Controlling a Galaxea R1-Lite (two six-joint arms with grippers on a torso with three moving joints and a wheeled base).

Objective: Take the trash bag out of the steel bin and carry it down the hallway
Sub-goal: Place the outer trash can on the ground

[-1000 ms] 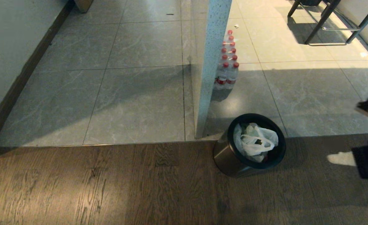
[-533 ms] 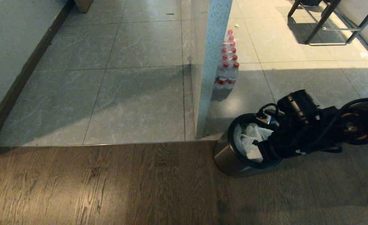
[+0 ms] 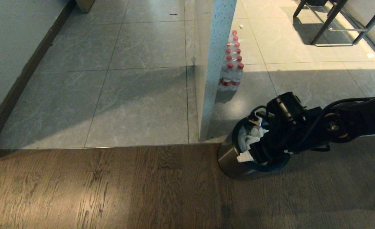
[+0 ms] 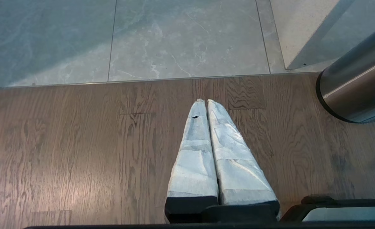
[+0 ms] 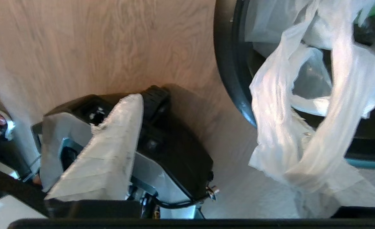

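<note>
The steel bin (image 3: 233,160) stands on the wood floor by the tile edge, its black rim (image 5: 230,63) facing up. The trash bag (image 3: 249,137) sits inside it, and its white loop handles (image 5: 279,105) stick up out of the opening. My right gripper (image 3: 251,140) reaches in from the right and hangs over the bin's mouth, open, with its white-wrapped fingers (image 5: 111,152) spread wide. The handles lie right by the other finger; nothing is pinched. My left gripper (image 4: 203,102) is shut and empty, parked low over the wood floor left of the bin (image 4: 356,89).
The hallway's grey tiled floor (image 3: 136,89) begins just beyond the wood. A wall with dark skirting (image 3: 18,86) runs along the left. A speckled white partition (image 3: 214,63) stands right behind the bin, with a pack of red-capped water bottles (image 3: 232,71) beside it. Chair legs (image 3: 334,22) stand far right.
My right arm has swung in from the right edge to above the bin, and its fingers have spread apart. The bin, the bag and the left gripper have stayed put.
</note>
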